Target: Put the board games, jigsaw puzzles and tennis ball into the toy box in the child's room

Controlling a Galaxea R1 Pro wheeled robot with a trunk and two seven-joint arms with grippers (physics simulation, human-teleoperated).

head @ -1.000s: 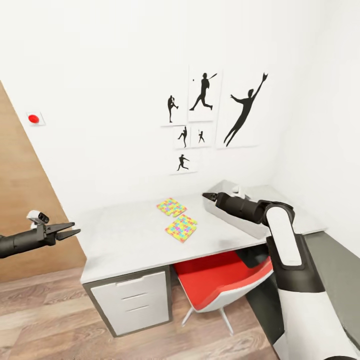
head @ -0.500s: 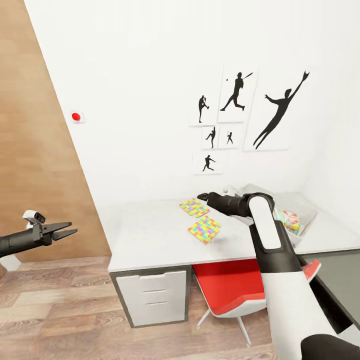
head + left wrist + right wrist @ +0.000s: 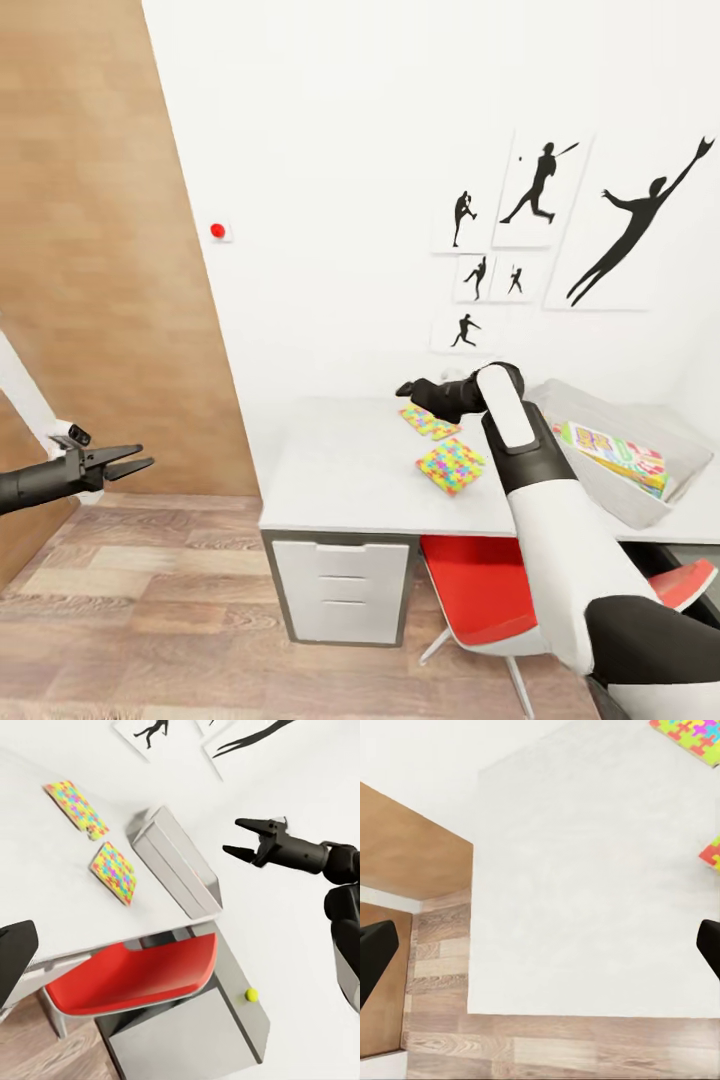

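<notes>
Two jigsaw puzzles (image 3: 430, 422) (image 3: 451, 465) lie flat on the pale table (image 3: 340, 470). The grey toy box (image 3: 606, 496) stands at the table's right end with a yellow-green-red board game (image 3: 612, 452) inside it. My right gripper (image 3: 402, 388) hovers open above the table, just left of the far puzzle. Out over the wood floor, left of the table, my left gripper (image 3: 148, 456) is open and empty. In the left wrist view the puzzles (image 3: 75, 806) (image 3: 114, 872), the toy box (image 3: 176, 859), the open right gripper (image 3: 231, 836) and the tennis ball (image 3: 251, 994) on the dark desk section appear.
A red chair (image 3: 480, 590) is tucked under the table beside white drawers (image 3: 345, 590). A wood-panelled wall (image 3: 100, 250) stands at the left and plank floor (image 3: 150, 620) lies in front. Sports prints (image 3: 540, 185) hang above the table.
The head view has swung left, shifting the table right. My right gripper has moved from the toy box's end leftward past the puzzles. The left arm has barely moved.
</notes>
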